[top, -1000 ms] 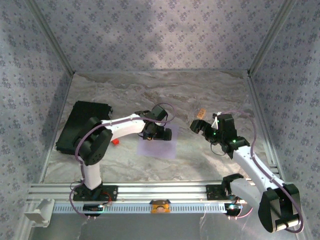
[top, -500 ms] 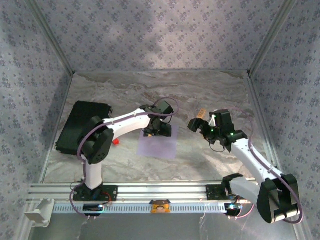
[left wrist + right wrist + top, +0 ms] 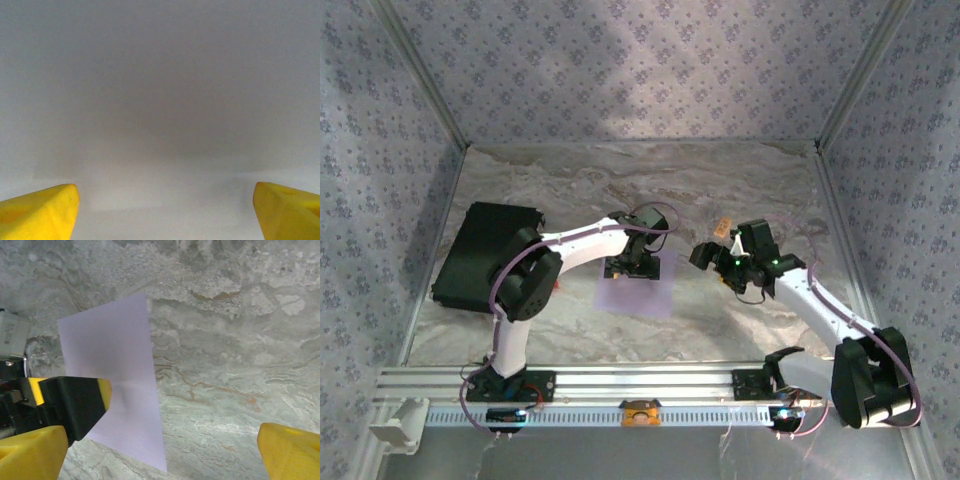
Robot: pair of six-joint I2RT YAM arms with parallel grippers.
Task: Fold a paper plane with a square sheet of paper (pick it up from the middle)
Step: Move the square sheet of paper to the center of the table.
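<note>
Left pincer [image 3: 632, 266] agape over the square sheet of paper [image 3: 638, 295], 12 o'clock edge — right pincer [image 3: 703, 256] agape at 3 o'clock.

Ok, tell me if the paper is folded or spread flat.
Spread flat: the paper lies on the table as one plain sheet, no crease showing.

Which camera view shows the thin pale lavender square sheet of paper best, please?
The right wrist view: the square sheet of paper shows large, with three corners clear. The top external view shows it small, under the left gripper; the left wrist view, a blank pale close-up.
</note>
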